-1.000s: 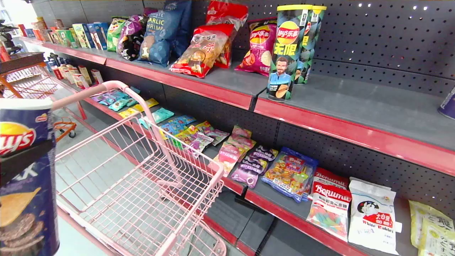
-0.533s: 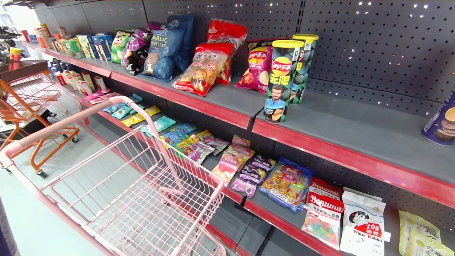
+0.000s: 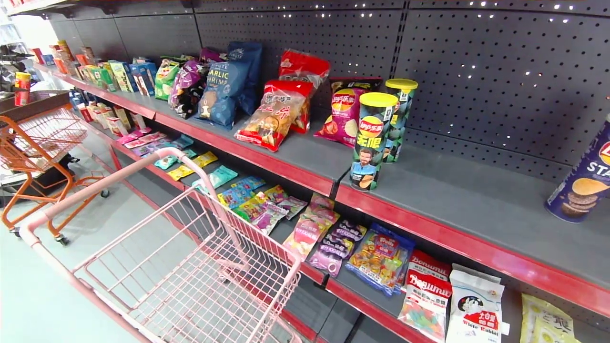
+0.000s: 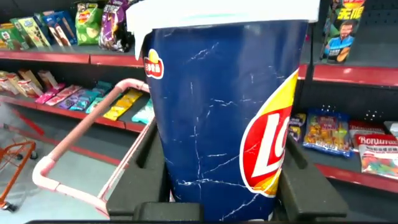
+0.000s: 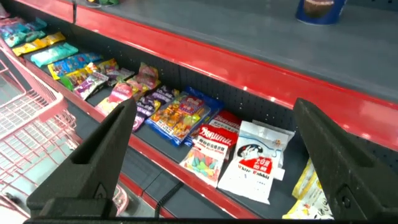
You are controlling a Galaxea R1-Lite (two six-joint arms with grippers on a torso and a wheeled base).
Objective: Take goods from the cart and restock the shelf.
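Blue chip can (image 4: pixel 217 106) sits tight in the left claw (image 4: pixel 221 174), with a black finger pressed on each side of it. It is held up off the ground, and the pink cart (image 3: pixel 95 189) and the shelves are seen past it. The right claw (image 5: pixel 214 111) is wide open and holds nothing. It faces the low shelf (image 3: pixel 381 312), where flat candy bags (image 3: pixel 329 243) lie in a row. The pink cart stands just beside that low shelf. Higher up is the grey top shelf (image 3: pixel 476 205) with a red edge. A tall can with a yellow lid (image 3: pixel 371 138) stands near its front, and one more like it (image 3: pixel 399 114) stands right behind. Another blue can (image 3: pixel 581 176) leans far off to the right on the same shelf. Chip bags (image 3: pixel 274 116) lean on the back wall. An orange cart (image 3: pixel 43 143) stands far away on the left.
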